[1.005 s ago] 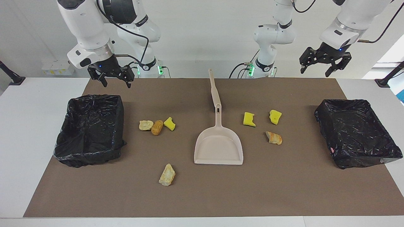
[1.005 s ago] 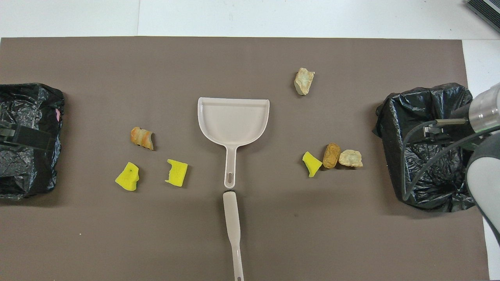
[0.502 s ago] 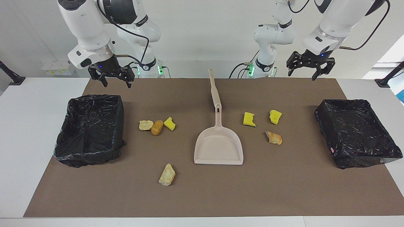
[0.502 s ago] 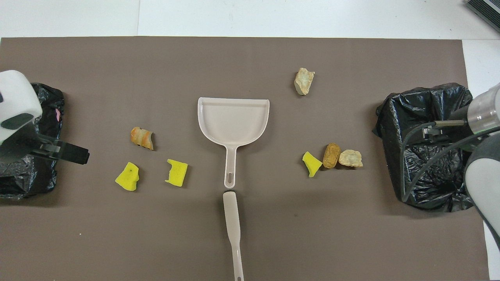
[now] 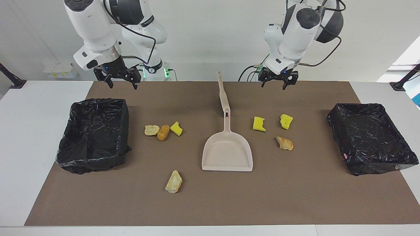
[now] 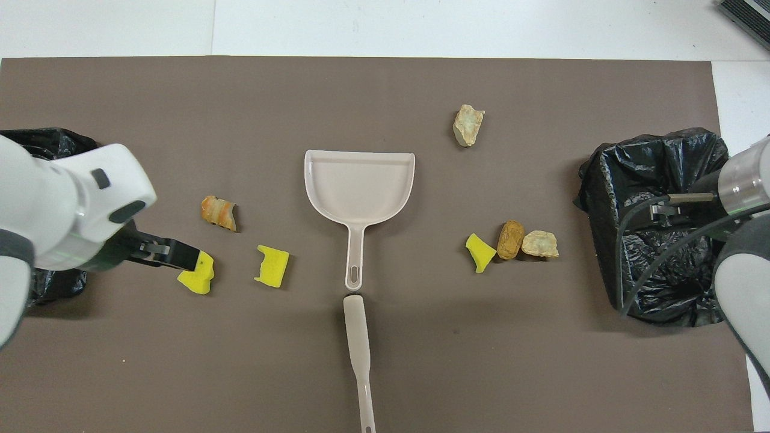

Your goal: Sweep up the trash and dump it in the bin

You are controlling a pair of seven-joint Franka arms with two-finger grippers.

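Several trash lumps lie on the brown mat. Two yellow chunks (image 5: 259,124) (image 5: 286,121) and a bread piece (image 5: 284,143) lie toward the left arm's end. A tan lump (image 5: 151,130), a brown lump (image 5: 163,132) and a yellow chunk (image 5: 176,128) lie toward the right arm's end, with one tan lump (image 5: 174,182) farther out. My left gripper (image 5: 278,82) is open and empty, raised over the mat by the yellow chunks; in the overhead view (image 6: 180,258) it covers the edge of a yellow chunk (image 6: 198,278). My right gripper (image 5: 121,81) is open and empty, above the bin at its end (image 5: 98,102).
A beige dustpan (image 5: 227,152) lies mid-mat, handle toward the robots, with a beige stick (image 5: 222,91) in line with the handle. A second black-lined bin (image 5: 361,106) stands at the left arm's end. Bare mat lies farther out than the dustpan.
My left gripper has swung from above the bin at its end toward the middle and come lower. My right gripper has barely moved. The trash and dustpan have not moved.
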